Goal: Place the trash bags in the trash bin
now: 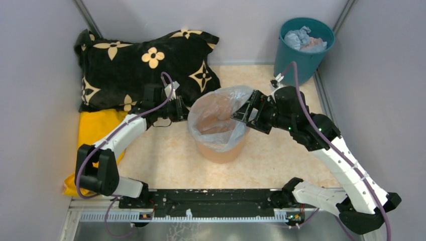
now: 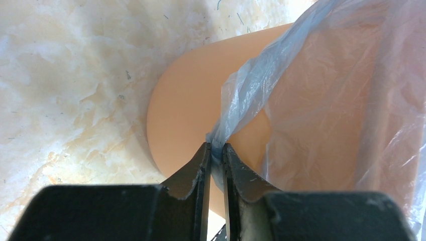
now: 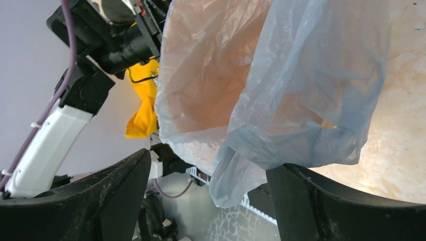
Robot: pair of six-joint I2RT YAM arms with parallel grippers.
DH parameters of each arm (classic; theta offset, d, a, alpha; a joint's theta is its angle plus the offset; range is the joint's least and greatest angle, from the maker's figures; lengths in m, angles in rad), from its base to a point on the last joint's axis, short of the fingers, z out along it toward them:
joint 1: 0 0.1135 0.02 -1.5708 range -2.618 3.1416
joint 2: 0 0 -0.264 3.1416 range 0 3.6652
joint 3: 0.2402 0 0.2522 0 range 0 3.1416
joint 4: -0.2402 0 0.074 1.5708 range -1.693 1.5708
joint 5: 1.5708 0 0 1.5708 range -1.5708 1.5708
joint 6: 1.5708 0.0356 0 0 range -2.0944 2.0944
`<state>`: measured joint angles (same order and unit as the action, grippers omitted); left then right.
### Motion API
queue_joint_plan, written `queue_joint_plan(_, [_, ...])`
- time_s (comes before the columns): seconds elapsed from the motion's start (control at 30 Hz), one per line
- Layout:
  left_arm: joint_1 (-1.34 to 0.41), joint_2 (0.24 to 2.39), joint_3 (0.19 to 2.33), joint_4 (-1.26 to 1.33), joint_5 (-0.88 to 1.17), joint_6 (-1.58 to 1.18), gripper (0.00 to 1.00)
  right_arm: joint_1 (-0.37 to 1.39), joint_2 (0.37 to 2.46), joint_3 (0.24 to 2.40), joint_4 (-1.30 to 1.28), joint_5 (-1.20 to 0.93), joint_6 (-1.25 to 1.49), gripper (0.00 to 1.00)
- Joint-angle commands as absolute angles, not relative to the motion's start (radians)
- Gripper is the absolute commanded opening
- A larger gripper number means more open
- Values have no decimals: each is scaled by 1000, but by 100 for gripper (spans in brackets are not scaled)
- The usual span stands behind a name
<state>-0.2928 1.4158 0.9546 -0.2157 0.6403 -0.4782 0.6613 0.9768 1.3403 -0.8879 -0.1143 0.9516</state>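
The peach-orange trash bin (image 1: 221,150) stands mid-table, with a pale blue trash bag (image 1: 218,110) spread over its mouth and hanging inside it. At the bin's left rim, my left gripper (image 1: 183,110) is shut on a bunched edge of the bag; the left wrist view shows the film (image 2: 321,75) pinched between the jaws (image 2: 216,150), in front of the bin's wall (image 2: 191,100). My right gripper (image 1: 241,113) is at the right rim with its jaws wide open (image 3: 208,160). A fold of the bag (image 3: 301,90) hangs loose between them and rests against the right finger (image 3: 311,201).
A dark teal bucket (image 1: 303,50) holding crumpled material stands at the back right corner. A black cushion with cream flower marks (image 1: 145,65) lies at the back left, with a yellow cloth (image 1: 98,130) in front of it. Grey walls close both sides.
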Motion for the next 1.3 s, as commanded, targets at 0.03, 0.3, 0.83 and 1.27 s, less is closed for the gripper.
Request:
queue_joint_plan(0.03, [-299,1419,953,-180,670,-477,20,678,955,1350,-854,36,976,82])
queue_joint_plan(0.3, [-299,1422,944,-171,672,-476,20,679,946,1347,-902,193,979,72])
queue_joint_plan(0.83, [-299,1421,942,-164,675,-481,20,678,910,1243,-823,197,1002,11])
queue_joint_plan(1.27, [-299,1419,933,-163,667,-480,20,679,628,1082,-982,229,1041,0])
